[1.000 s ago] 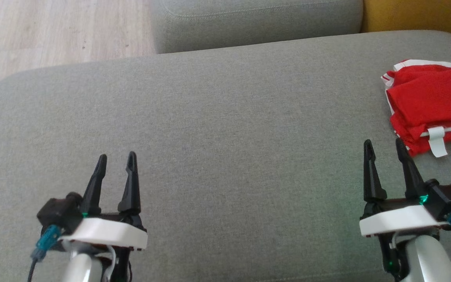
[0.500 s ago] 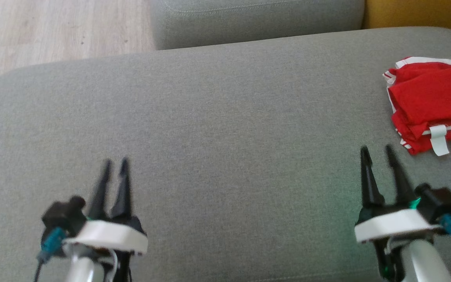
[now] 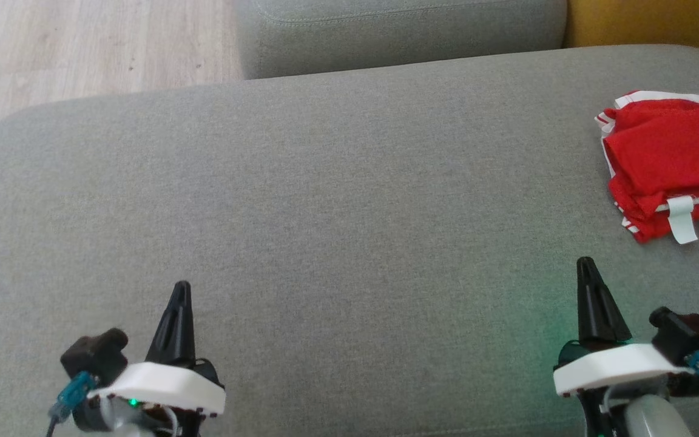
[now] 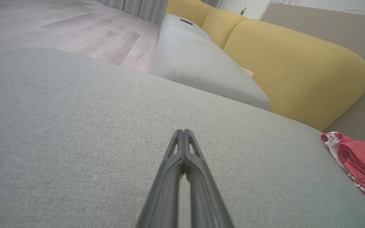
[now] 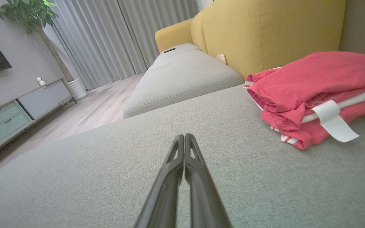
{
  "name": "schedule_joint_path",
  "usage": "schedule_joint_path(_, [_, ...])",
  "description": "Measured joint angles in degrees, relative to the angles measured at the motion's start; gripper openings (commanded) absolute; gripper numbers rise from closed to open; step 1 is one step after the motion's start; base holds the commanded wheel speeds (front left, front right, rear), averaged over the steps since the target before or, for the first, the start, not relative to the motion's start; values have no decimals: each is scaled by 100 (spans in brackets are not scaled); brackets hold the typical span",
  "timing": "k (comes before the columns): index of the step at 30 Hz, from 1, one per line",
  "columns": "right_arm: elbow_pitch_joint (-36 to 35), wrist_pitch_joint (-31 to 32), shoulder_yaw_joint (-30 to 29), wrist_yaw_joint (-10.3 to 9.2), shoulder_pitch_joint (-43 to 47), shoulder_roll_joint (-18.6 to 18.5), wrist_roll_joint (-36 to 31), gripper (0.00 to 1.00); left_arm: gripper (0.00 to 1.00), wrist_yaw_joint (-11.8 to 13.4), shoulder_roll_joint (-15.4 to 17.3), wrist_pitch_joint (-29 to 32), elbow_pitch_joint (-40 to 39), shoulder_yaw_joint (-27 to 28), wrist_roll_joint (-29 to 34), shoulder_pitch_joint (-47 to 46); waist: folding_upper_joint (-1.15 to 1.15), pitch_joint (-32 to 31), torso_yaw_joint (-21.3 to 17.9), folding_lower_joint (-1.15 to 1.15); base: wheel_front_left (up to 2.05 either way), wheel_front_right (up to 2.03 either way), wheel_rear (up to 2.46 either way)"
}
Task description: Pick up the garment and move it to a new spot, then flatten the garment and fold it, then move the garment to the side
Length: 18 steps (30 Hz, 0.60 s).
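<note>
In the head view, the left gripper [image 3: 180, 290] sits at the lower left and the right gripper [image 3: 587, 266] at the lower right. Each has its two dark fingers pressed together into a single point and holds nothing. Both are over the broad grey cushion [image 3: 349, 182]. The red garment [image 3: 671, 145], folded and edged in white, lies at the cushion's far right edge, ahead of the right gripper and apart from it. A wooden floor [image 3: 82, 42] shows at the upper left. In the left wrist view, the closed fingers point across bare cushion, with the garment well off to the right below a yellow backrest [image 4: 296, 69]. In the right wrist view, the fingers are likewise closed and the garment lies near, ahead and to the right, with a white label [image 5: 334, 122] hanging from its fold. Curtains [image 5: 122, 38] and a potted plant [image 5: 27, 12] stand beyond.
</note>
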Motion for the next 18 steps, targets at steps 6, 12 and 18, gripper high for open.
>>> schedule_joint_path(6, [0, 96, -23, 0, -5, 0, 403, 0, 0, -8, 1, 66, 23, 41, -364, -9, 0, -14, 14, 0, 0, 0, 0])
schedule_joint_path(12, [-1, 187, -47, 0, -7, -1, 803, 0, 0, -56, 3, 168, 44, 144, -724, -43, 0, -27, 27, 0, 0, 0, 0])
schedule_joint_path(18, [-5, 278, -102, 0, -16, -2, 1206, 0, 0, -69, 3, 268, 60, 174, -1082, -96, 0, -41, 41, 0, 0, 0, 0])
